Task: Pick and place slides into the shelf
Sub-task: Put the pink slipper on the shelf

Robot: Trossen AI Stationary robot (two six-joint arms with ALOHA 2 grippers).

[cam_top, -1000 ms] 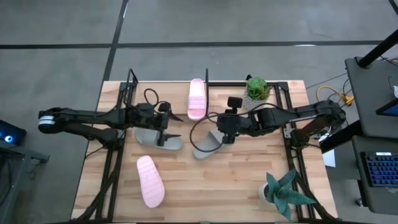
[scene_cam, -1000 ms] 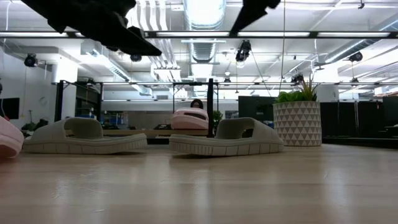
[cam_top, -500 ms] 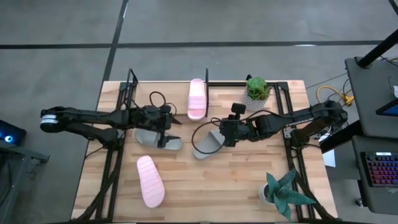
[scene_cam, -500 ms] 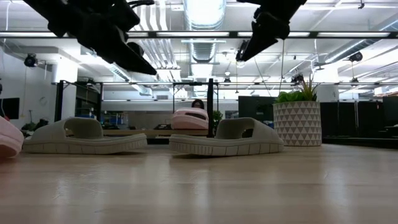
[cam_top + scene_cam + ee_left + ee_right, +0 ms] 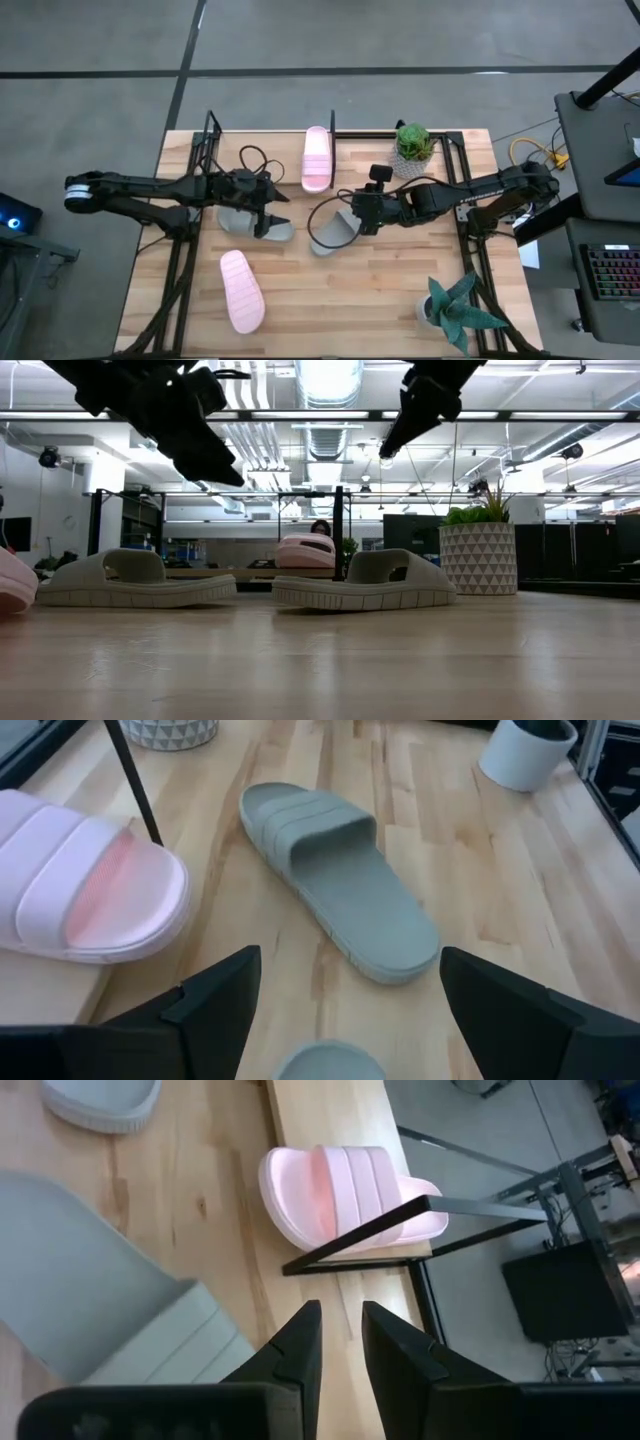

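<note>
One pale pink slide lies on the shelf at the table's far edge, and a second pink slide lies sole-down on the table near the front. Two grey-green slides rest on their soles mid-table. My left gripper hovers open just above the left grey slide; that slide's end shows below the fingers. My right gripper hangs above the right grey slide. Its fingers stand a narrow gap apart with nothing between them. The low view shows both grippers well clear of the slides.
A potted plant in a patterned pot stands at the far right, by the shelf's black upright. A spiky plant stands at the near right corner. Black frame rods run along both table sides. There is bare wood at centre front.
My right gripper has come down toward the right grey slide, still pointing at a downward slant. My left gripper has come down a little above the left grey slide and rolled about its own axis. No slide has moved.
</note>
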